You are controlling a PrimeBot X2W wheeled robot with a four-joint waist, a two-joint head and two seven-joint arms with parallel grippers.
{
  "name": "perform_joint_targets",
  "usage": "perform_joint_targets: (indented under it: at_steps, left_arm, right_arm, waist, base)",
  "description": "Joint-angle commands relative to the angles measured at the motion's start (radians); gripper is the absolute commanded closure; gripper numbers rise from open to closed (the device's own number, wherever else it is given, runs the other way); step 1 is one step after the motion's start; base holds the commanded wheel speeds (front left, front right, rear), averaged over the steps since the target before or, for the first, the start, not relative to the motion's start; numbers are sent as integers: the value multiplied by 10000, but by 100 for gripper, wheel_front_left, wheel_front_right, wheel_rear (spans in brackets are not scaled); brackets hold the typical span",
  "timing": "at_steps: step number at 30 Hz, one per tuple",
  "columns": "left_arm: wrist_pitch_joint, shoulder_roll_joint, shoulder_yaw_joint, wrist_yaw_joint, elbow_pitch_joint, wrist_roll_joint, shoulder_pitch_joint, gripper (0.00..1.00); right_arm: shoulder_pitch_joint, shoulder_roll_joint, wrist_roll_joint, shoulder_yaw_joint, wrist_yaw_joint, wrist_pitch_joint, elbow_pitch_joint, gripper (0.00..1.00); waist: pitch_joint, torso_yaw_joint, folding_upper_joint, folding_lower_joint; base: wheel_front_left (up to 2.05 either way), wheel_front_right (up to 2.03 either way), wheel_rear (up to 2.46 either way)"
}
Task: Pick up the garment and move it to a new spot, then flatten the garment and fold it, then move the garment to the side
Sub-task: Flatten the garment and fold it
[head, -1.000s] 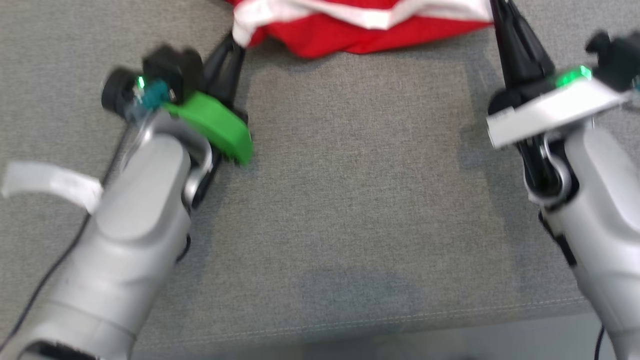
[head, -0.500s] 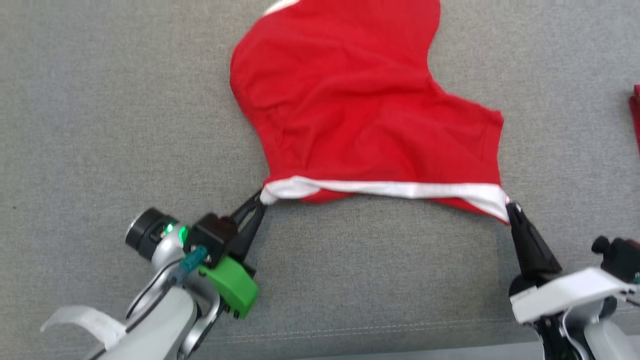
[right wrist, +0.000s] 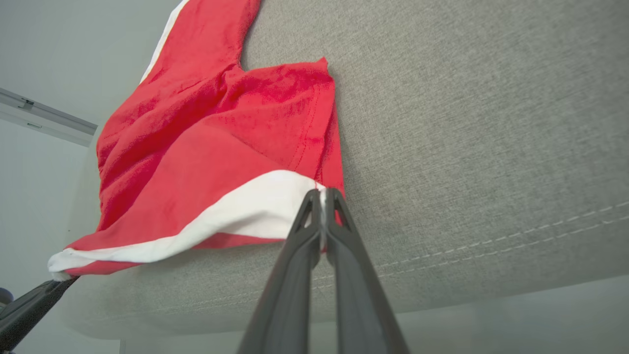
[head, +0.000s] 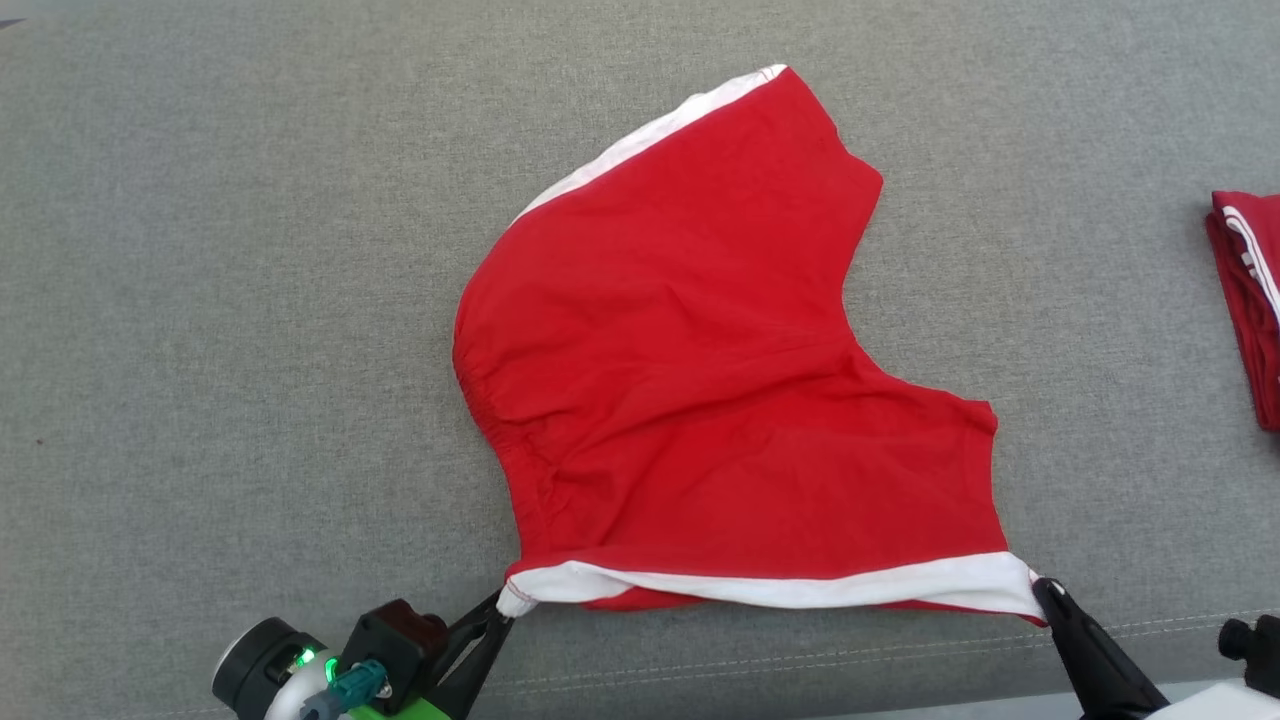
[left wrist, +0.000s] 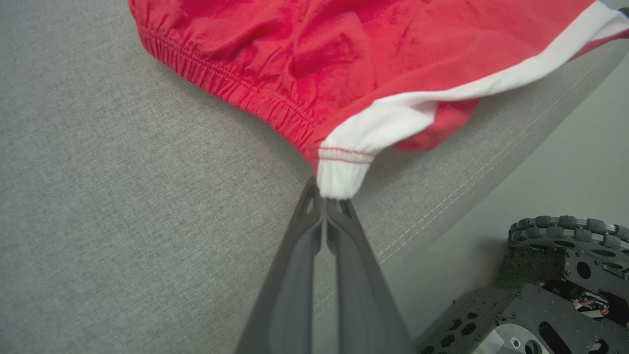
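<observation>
1. left gripper (left wrist: pixel 324 199): jaws pressed together, clamped on the white-banded corner of the red garment (head: pixel 720 400), at the near left end of its hem.
2. right gripper (right wrist: pixel 322 196): jaws closed likewise, pinching the opposite white-banded corner at the near right end.
3. white band (head: pixel 800 590): stretched between the two grips, a red under-layer showing beneath it.
4. body of the red garment: spread away from both grippers over the grey cloth surface (head: pixel 200 300); gathered elastic edge on the left, a second white stripe on the far edge, a deep notch on the right.
5. stitched seam (head: pixel 850 655): along the near edge of the grey cloth surface, just beside the held hem.
6. second red item (head: pixel 1245 300): white-striped, folded, at the far right, well apart from the red garment.
7. wheeled base (left wrist: pixel 565 275): below the surface edge, in the left wrist view.
</observation>
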Motion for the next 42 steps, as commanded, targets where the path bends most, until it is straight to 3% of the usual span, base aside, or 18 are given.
perform_joint_targets:
  at_steps: [1,6,12,14,24,28,34,42]
  left_arm:
    - [63,125,40,71,-183,-64,124,100]
    - [234,377,220,102,-841,-439,234,100]
    - [-64,-41,587,-25,-1006,-547,-554,100]
    - [-275,-335,745,-13,-934,-738,-740,100]
    - [-879,-1612,1335,-363,405,-988,-2774,100]
    - [-1096,-2427,1485,-626,1347,-1374,-3630,100]
    - [-1392,-3797,1494,-1012,3360,-1894,-4793,100]
    - [-1884,-4792,1336,-1730,5359,-2111,-5750,100]
  right_arm:
    - [112,-11,-113,-119,1,157,-216,100]
    - [-213,60,-281,-958,1,598,-1274,100]
    - [-2423,-323,-694,-1090,1,432,-1501,100]
    - [-3339,-785,-1103,-875,0,289,-1118,100]
    - [-8476,-2368,-1574,965,-3,-207,2340,100]
    - [-10305,-2683,-1425,1690,0,-475,4102,100]
    - [-12383,-3185,-1378,2926,1,-1076,6695,100]
    - [-13720,-3490,-975,3988,1,-1616,8863,100]
  waist:
    - [23,31,0,1]
    - [117,81,0,1]
    - [208,217,0,1]
    - [316,298,0,1]
    - [1341,1357,0,1]
    - [1815,1833,0,1]
    - [2277,2541,0,1]
    - [2604,2986,0,1]
  base:
    - [0,0,0]
    - [0,0,0]
    - [0,0,0]
    - [0,0,0]
    - [0,0,0]
    - [0,0,0]
    - [0,0,0]
    - [0,0,0]
